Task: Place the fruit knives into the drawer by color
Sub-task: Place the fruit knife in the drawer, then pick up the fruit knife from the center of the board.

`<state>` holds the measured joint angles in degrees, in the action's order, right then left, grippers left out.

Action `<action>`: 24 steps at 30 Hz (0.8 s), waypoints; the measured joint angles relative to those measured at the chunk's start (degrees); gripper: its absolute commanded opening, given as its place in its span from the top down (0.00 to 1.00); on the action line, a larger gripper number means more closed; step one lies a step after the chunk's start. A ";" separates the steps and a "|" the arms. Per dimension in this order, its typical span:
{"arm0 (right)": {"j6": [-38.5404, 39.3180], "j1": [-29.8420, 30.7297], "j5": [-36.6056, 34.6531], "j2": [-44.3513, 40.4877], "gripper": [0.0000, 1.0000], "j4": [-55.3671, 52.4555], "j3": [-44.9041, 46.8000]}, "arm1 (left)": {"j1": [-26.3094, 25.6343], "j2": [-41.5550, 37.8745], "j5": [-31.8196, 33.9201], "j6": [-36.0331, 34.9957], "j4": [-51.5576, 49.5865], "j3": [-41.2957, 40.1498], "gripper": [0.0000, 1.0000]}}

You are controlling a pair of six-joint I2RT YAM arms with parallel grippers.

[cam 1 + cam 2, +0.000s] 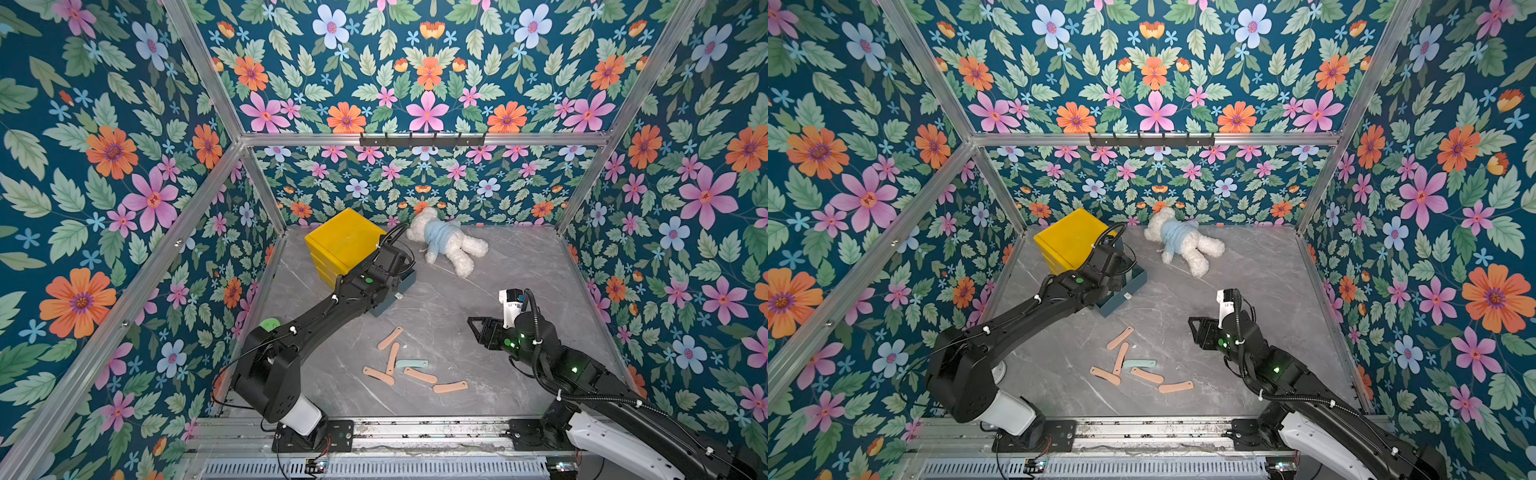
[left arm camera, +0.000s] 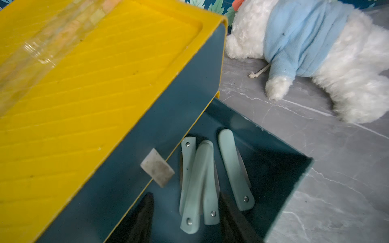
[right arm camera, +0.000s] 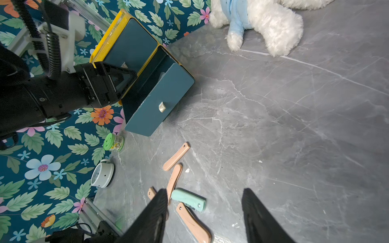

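Several pale teal fruit knives point(image 2: 235, 168) lie inside the pulled-out dark blue drawer point(image 2: 284, 168) of the yellow cabinet point(image 1: 340, 239). My left gripper point(image 2: 187, 221) hangs open just above them, with nothing between its fingers. On the grey table, several salmon pink knives point(image 1: 390, 337) lie scattered around one teal knife point(image 1: 411, 364), and the right wrist view shows the same teal knife point(image 3: 188, 198). My right gripper point(image 3: 205, 221) is open above the table, to the right of that cluster, and holds nothing. No olive green knife is in view.
A white plush bear in a blue shirt point(image 1: 446, 243) lies at the back, right of the cabinet. A green-lidded jar point(image 3: 113, 142) and a small white round clock point(image 3: 102, 173) stand by the left wall. The drawer front point(image 3: 153, 109) juts out over the table.
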<state>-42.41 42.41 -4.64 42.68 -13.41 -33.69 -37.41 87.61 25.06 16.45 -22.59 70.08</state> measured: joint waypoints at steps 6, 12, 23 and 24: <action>0.66 0.00 2.25 2.49 0.41 0.00 -0.61 | 0.02 -7.98 -5.33 1.68 1.03 -2.60 0.01; 2.32 0.33 6.43 9.33 0.41 0.04 -3.10 | -0.07 -20.24 -11.52 4.81 4.17 -11.15 0.01; 10.36 8.48 13.16 33.88 0.41 -5.31 -15.85 | -0.09 -41.68 -12.66 10.73 3.04 -26.71 0.01; 11.47 9.16 13.92 36.41 0.41 -6.45 -17.42 | -0.09 -42.84 -12.26 11.10 2.29 -27.45 0.01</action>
<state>-30.94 51.57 9.28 79.09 -19.86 -51.11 -37.50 44.77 12.80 27.55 -20.29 42.63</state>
